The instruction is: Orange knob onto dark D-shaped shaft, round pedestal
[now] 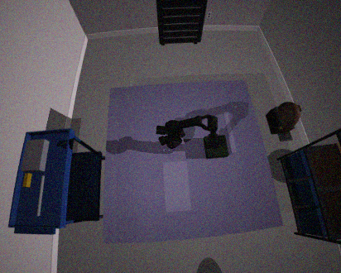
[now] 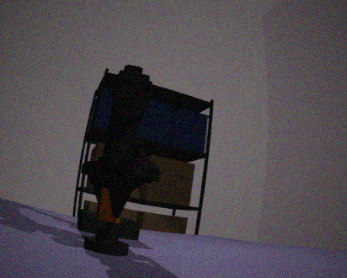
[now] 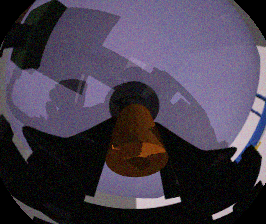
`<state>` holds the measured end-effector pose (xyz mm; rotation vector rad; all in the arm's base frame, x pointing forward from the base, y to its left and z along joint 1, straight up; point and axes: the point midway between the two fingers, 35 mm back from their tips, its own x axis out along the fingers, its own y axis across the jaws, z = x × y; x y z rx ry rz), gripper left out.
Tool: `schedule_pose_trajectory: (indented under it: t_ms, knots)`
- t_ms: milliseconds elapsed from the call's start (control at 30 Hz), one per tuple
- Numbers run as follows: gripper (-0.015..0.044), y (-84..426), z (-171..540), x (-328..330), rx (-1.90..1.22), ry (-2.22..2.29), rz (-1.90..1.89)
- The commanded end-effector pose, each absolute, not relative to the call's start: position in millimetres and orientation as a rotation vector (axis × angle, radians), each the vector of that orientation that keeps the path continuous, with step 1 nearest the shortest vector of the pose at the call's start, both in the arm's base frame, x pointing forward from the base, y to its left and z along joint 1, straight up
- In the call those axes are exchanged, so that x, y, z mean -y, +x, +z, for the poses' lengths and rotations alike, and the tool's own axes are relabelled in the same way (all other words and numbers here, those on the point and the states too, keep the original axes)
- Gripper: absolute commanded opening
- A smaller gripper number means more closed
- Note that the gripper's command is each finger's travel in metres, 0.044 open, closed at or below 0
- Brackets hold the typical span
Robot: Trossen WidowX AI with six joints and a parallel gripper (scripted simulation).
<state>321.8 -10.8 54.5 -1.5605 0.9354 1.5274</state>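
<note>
The orange knob is held upright or nearly so between the fingers of my gripper, which is shut on it. The round dark pedestal stands on the mat below. In the exterior view a dark upright part, the shaft by its place, shows between the knob's lower end and the pedestal's base. The knob is above the base, not down on it. Whether its hole is around the shaft's tip cannot be told. The flat sides are hidden. The top view shows the dark arm from above, with the knob hidden.
A dark green box stands by the arm's base. A purple mat lies under the arm. A blue cart is at the left, and a shelf rack with bins and boxes at the right in the top view.
</note>
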Motion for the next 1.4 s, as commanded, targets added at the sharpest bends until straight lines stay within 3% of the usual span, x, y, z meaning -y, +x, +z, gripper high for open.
schedule_pose_trajectory:
  t_ms: [0, 1367]
  knots:
    - [0.0, 323.4, 54.8, 10.9, -0.932, -1.568, 1.526]
    - [0.0, 320.6, 56.2, 11.3, -0.793, -1.713, 1.668]
